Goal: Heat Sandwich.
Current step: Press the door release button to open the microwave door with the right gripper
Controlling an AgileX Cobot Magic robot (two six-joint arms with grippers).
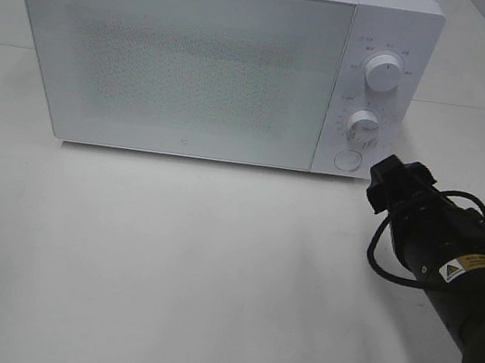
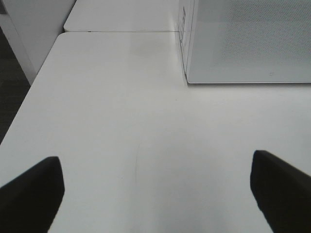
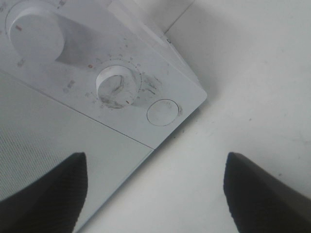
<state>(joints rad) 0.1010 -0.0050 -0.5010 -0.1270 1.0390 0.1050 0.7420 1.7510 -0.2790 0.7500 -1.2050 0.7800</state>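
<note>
The sandwich is out of view. A white microwave stands at the back of the table with its door shut. My right gripper hovers just right of the microwave's lower front corner, near the round door button. In the right wrist view the gripper is open and empty, its fingers spread wide, with the button and the lower knob ahead. My left gripper is open and empty above bare table, left of the microwave.
The control panel carries an upper knob and a lower knob. White table stretches in front of the microwave. The table's left edge drops to a dark floor. A black cable loops off the right arm.
</note>
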